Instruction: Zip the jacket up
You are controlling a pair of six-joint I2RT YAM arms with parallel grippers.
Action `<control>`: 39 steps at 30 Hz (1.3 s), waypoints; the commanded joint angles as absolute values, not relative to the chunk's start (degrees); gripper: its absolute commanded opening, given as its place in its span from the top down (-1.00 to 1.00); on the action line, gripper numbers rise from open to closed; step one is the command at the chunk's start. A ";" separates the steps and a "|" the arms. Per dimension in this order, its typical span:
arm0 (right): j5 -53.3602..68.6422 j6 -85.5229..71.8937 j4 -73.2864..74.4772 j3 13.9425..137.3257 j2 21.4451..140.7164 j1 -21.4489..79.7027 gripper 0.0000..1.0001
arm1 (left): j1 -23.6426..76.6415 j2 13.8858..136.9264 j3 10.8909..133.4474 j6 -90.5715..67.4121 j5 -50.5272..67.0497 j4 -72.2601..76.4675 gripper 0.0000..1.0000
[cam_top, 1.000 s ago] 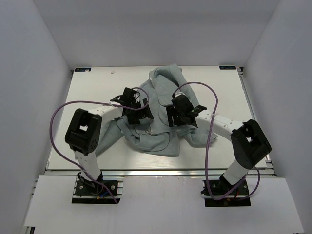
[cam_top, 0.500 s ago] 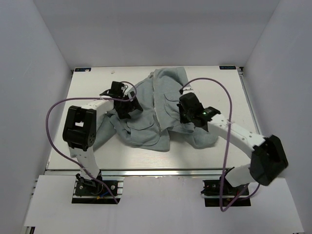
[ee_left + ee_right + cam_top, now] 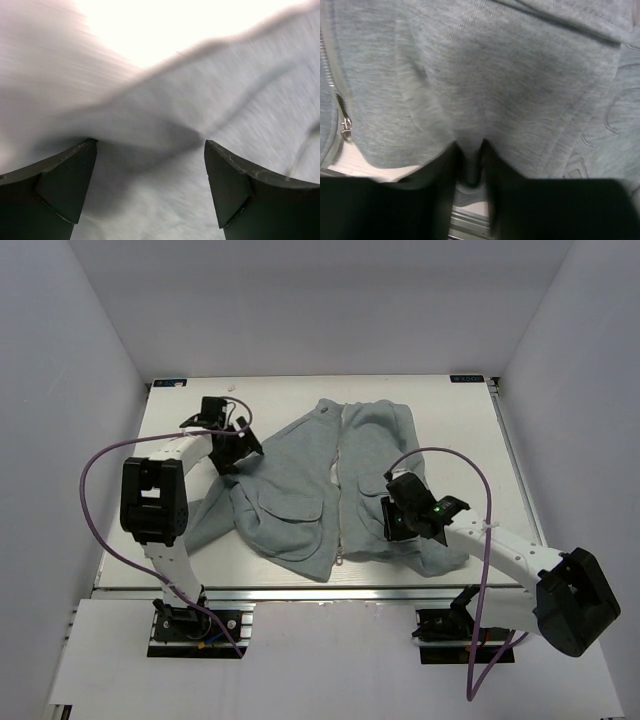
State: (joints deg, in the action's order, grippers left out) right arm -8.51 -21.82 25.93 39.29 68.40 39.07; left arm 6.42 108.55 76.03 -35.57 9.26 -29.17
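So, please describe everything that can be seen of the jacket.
The jacket is light grey, soft knit-looking fabric, lying front up and spread on the white table. A centre zipper runs from collar to hem; its slider sits near the hem, so it looks unzipped. Each front panel has a flap pocket. One sleeve trails toward the near left. The right tool pinches fabric by the hem; the open left tool is over the far-left shoulder.

readable text: none | table stickers [image 3: 170, 382]: too small to read
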 commanded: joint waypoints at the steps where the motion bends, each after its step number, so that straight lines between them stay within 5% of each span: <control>1: -11.25 -23.46 33.66 39.29 67.85 38.58 0.26 | 3.25 108.81 77.52 -33.84 3.26 -31.64 -0.96; 10: -10.56 -24.00 39.81 43.85 64.08 38.58 -0.14 | 2.72 101.88 79.64 -34.28 5.70 -37.36 -0.96; 12: -7.67 -22.33 39.90 46.75 61.37 38.58 -0.39 | 4.73 95.40 77.36 -34.02 7.73 -35.69 -0.96; 13: -6.60 -21.63 39.90 47.71 60.48 38.58 -0.78 | 6.05 93.27 76.82 -33.84 7.56 -35.60 -0.96; 22: 11.87 -20.39 25.77 45.80 60.19 42.96 -0.79 | 26.54 85.34 62.79 -34.88 14.75 -26.12 -0.96; 39: -8.00 -18.38 13.38 44.64 88.59 32.62 -0.79 | 23.39 116.25 72.67 -35.15 19.23 -17.07 -0.96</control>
State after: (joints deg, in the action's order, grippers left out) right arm -1.28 -22.46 19.59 44.21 84.44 36.05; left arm 25.91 109.97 71.44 -35.44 19.94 -23.09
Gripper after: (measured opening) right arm 0.892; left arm 0.979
